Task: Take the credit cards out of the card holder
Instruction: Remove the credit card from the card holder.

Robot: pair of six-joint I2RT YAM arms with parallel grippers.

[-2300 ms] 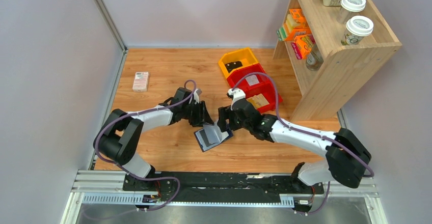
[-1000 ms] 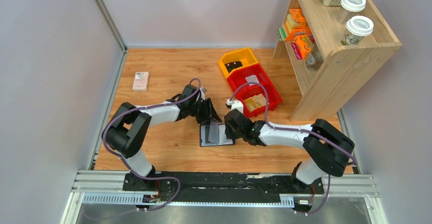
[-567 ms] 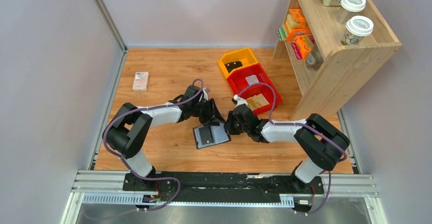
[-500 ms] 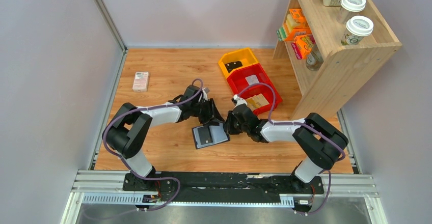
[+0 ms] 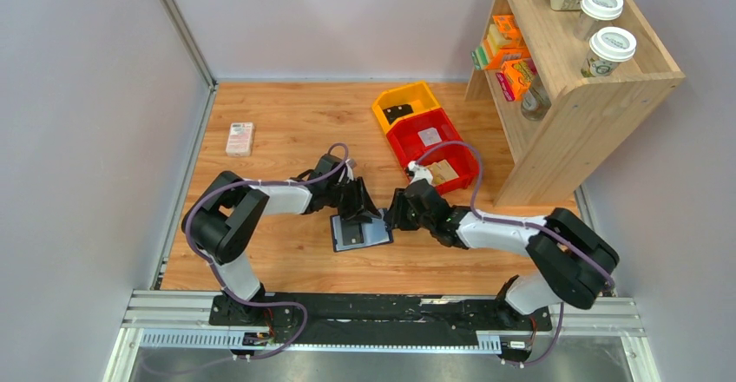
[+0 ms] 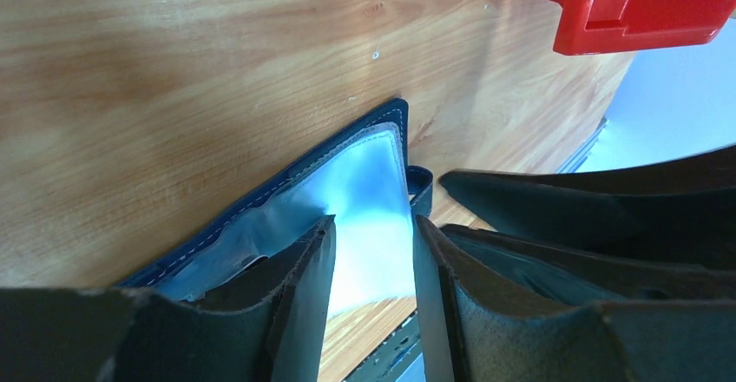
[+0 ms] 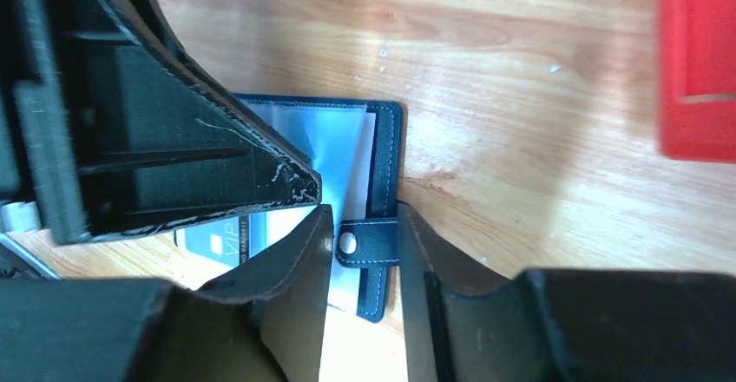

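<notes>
Right wrist view: the card holder point(image 7: 384, 152) lies open on the wood table point(image 5: 278, 130), and its snap tab point(image 7: 369, 243) sits right in the gap of the right gripper point(image 7: 364, 226). Jaws are parted; the tab reaches both inner faces, so I can't tell whether it's pinched or just straddled.

The left gripper point(image 6: 373, 221) comes in from the opposite side with jaws spread. The pale inner pocket point(image 6: 369, 182) shows in the gap, nothing clamped. From overhead the two grippers are nearly tip to tip over the holder's far edge.

One of the credit cards point(image 7: 227, 241), printed "VIP", shows below the left finger point(image 7: 174, 139). Can't tell if it's in a pocket.

Room to move:
- Bare wood near and left of the holder.
- Red bin point(image 7: 694, 61) close behind the right gripper, not touching it.
- Pink-white box point(image 5: 239, 138) well apart at far left.
- Wooden shelf point(image 5: 573, 130) at right.

Materials:
- Holder has a navy cover with pale stitching and a round metal snap.
- Inner pocket is glossy blue-grey.
- Fingers are black, wedge-shaped, scuffed at the edges.
</notes>
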